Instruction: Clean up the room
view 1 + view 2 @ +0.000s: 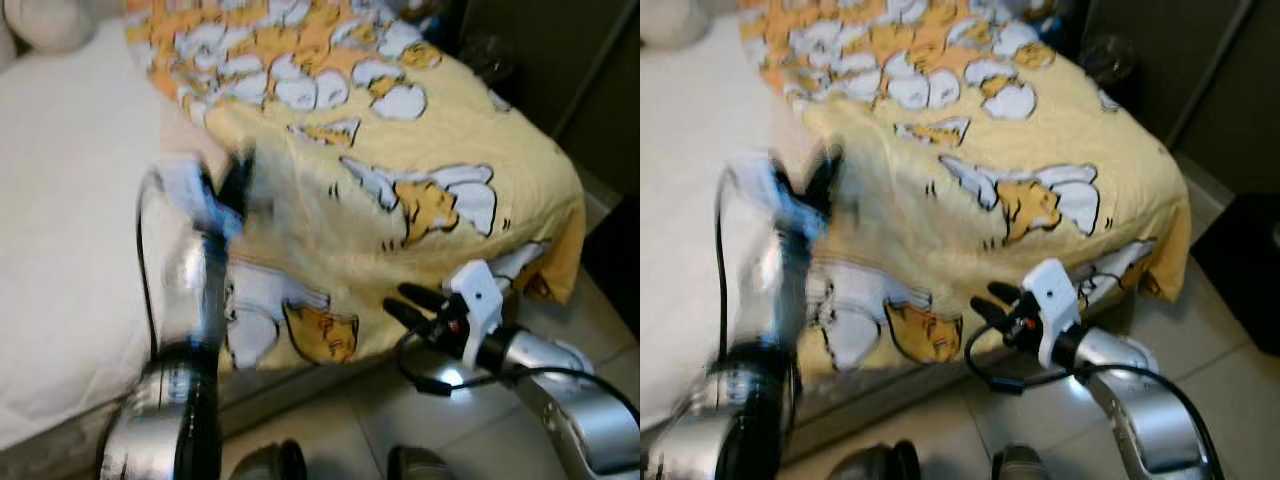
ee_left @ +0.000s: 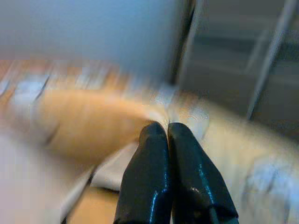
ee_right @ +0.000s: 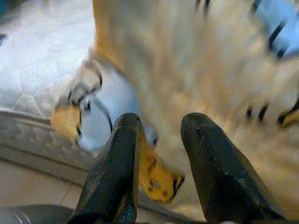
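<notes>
A yellow blanket [image 1: 400, 130] printed with white and orange cartoon figures lies over the right half of a bed with a white sheet [image 1: 70, 200]. Its near edge hangs down the bed's side. My left gripper [image 1: 237, 180] is raised over the bed and blurred by motion. It is shut on a pinched fold of the blanket, with its fingertips [image 2: 156, 133] pressed together on the cloth. My right gripper [image 1: 402, 303] is low beside the bed, open, pointing at the hanging blanket edge [image 3: 154, 172] and not touching it.
A pale pillow [image 1: 50, 20] lies at the head of the bed, far left. Dark furniture [image 1: 560, 60] stands past the bed's far right corner. Light floor tiles [image 1: 340, 430] run along the bed's near side, where my feet [image 1: 270, 462] stand.
</notes>
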